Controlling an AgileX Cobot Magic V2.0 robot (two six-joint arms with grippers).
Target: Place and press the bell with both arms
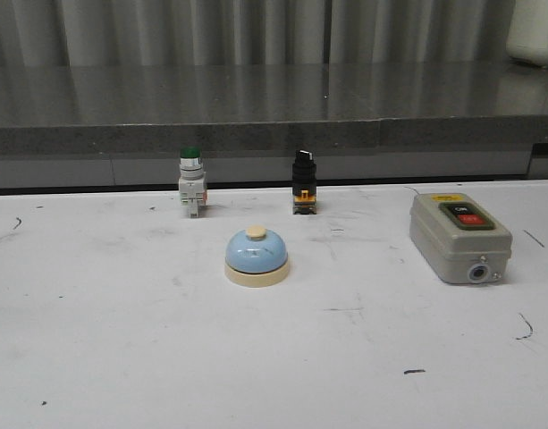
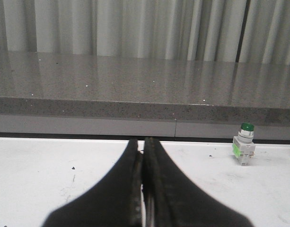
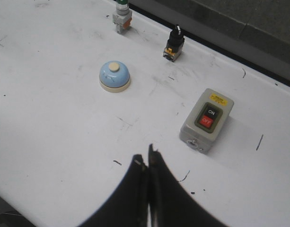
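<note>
Both grippers are closed on nothing: the left gripper (image 2: 143,153) and the right gripper (image 3: 148,163) each show fingers pressed together, well apart from the bell (image 1: 257,256). It sits upright near the middle of the white table (image 1: 95,357), cream button up. It looks rigid, light and smooth, so the dome would likely slip; the cream base rim seems the surer hold. Far left of it stands a green-capped push button (image 1: 191,181), far right a black selector switch (image 1: 303,181), and further right a grey ON/OFF switch box (image 1: 459,236).
</note>
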